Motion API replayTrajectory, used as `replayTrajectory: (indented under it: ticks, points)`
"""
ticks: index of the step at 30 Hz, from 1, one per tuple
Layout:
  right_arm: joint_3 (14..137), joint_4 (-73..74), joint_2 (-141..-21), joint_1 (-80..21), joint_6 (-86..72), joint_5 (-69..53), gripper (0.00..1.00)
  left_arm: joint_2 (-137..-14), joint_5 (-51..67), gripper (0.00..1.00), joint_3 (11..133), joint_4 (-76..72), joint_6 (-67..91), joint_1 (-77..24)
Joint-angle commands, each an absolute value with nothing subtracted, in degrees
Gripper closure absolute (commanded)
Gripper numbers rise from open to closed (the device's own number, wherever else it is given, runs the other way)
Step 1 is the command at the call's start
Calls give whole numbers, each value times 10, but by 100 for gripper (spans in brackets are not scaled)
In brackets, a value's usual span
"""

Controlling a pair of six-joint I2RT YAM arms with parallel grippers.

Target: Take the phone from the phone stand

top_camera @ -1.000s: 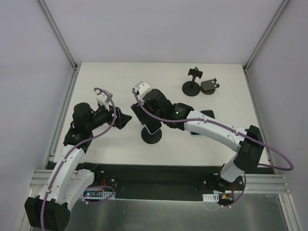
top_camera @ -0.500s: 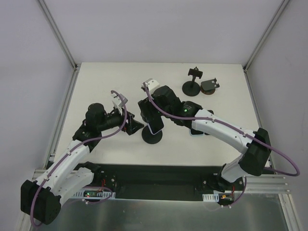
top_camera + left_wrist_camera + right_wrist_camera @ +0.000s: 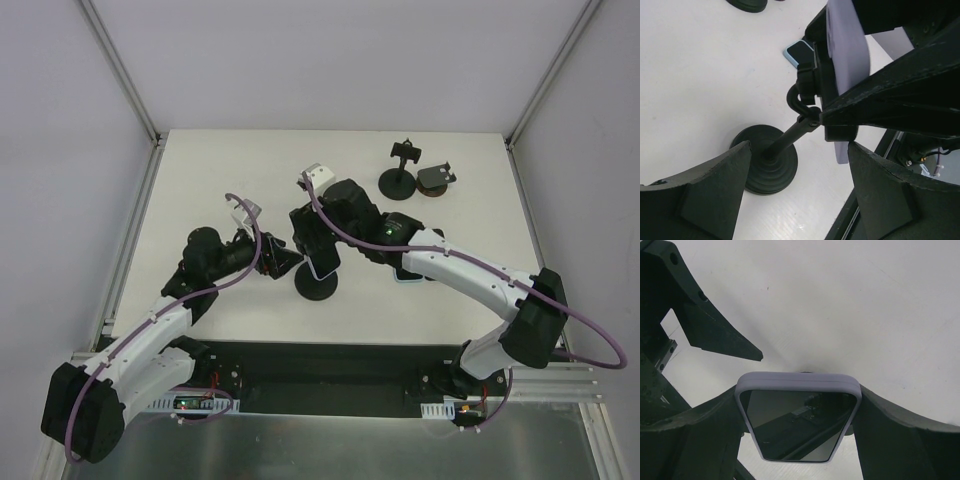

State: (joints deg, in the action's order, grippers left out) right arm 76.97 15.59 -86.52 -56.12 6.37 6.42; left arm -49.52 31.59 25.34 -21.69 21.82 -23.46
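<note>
The phone [image 3: 797, 420], in a lavender case with a dark screen, sits between my right gripper's fingers [image 3: 900, 440], which press on its two side edges. In the top view the right gripper [image 3: 316, 250] holds the phone [image 3: 322, 266] above the black phone stand's round base [image 3: 316, 286]. In the left wrist view the stand's clamp [image 3: 807, 95] sits against the phone's lavender back [image 3: 847, 50]. My left gripper [image 3: 797, 185] is open, high over the table. Its fingers [image 3: 705, 195] are just left of the held phone, apart from it.
A second phone in a light blue case [image 3: 405, 276] lies flat under the right arm, also in the left wrist view [image 3: 797, 52]. Two more black stands [image 3: 398, 180] [image 3: 435, 180] stand at the back right. The table's front edge and black rail run in front of the left gripper.
My left gripper has moved right, towards the held phone. My right gripper, shut on the phone, has shifted slightly right and has held still for the last half second.
</note>
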Motion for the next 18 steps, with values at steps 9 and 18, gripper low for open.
replayTrajectory:
  ticks: [9, 18]
  points:
    - [769, 136, -840, -563, 26, 29, 99, -503, 338, 30, 251, -337, 278, -245]
    - [768, 139, -838, -564, 25, 15, 99, -527, 326, 52, 253, -344, 294, -245]
